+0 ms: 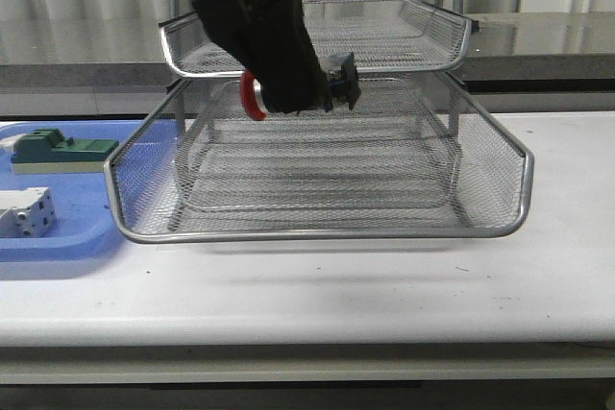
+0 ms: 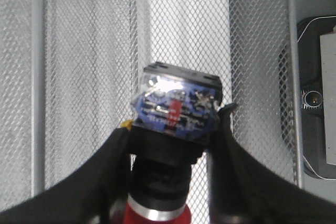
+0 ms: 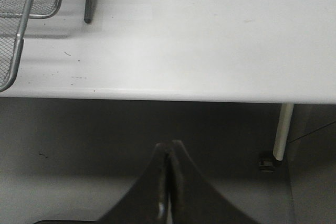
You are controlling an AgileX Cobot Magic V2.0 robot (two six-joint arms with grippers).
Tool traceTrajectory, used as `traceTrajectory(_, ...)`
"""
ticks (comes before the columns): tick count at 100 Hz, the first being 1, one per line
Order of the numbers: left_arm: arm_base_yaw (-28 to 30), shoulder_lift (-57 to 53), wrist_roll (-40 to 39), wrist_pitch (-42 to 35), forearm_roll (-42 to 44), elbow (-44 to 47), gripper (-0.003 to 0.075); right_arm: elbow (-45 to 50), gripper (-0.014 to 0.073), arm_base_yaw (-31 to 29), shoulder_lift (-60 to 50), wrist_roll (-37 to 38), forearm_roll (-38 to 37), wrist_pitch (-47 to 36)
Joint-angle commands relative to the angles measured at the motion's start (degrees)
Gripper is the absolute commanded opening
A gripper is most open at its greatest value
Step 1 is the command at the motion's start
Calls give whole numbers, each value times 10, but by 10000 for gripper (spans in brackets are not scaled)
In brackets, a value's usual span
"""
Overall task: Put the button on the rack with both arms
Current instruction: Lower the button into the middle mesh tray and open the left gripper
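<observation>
1. A silver wire-mesh rack stands on a white surface; two of its trays show clearly, a big one pulled out toward the front and a smaller one above it.
2. The left hand, black, reaches down from above the rack and hangs between the upper tray and the big tray.
3. That hand is closed around the button: its two dark fingers press on either side of the black collar.
4. The button lies on its side above the big tray's mesh floor, not touching it. Its red head points toward the rack's left side and its blue-black contact block toward the right.
5. Left of the rack sits a blue tray holding a green block and a white block.
6. The right hand hangs off the front edge of the surface, well apart from the rack, its fingers pressed together with nothing between them.
</observation>
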Motion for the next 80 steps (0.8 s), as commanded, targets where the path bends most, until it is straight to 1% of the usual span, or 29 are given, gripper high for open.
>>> traceTrajectory(1, -8, -14, -6, -28, -22, -17, -12, -19, -70, 0, 0, 0, -8, -29)
traceTrajectory(20, -13, 9, -7, -37, -24, -17, -7, -19, -70, 0, 0, 0, -8, -29)
traceTrajectory(28, -14, 11, -7, -37, -24, -17, 17, -19, -70, 0, 0, 0, -8, -29)
traceTrajectory(33, -14, 12, -7, -37, -24, -17, 52, -19, -70, 0, 0, 0, -8, -29)
traceTrajectory(40, -14, 12, -7, -37, -24, -17, 130, -19, -70, 0, 0, 0, -8, -29)
traceTrajectory(47, -14, 12, -7, -36, -24, -17, 232, -19, -70, 0, 0, 0, -8, -29)
traceTrajectory(54, -14, 12, -7, -36, -24, -17, 312, -19, -70, 0, 0, 0, -8, -29)
traceTrajectory(55, -14, 12, -7, -36, -24, -17, 335, -19, -70, 0, 0, 0, -8, -29)
traceTrajectory(59, -14, 12, -7, -36, -24, -17, 367, -19, -70, 0, 0, 0, -8, -29)
traceTrajectory(66, -14, 12, -7, -36, -24, -17, 405, -19, -70, 0, 0, 0, -8, -29)
traceTrajectory(80, -14, 12, -7, -36, -24, -17, 412, -19, -70, 0, 0, 0, -8, -29)
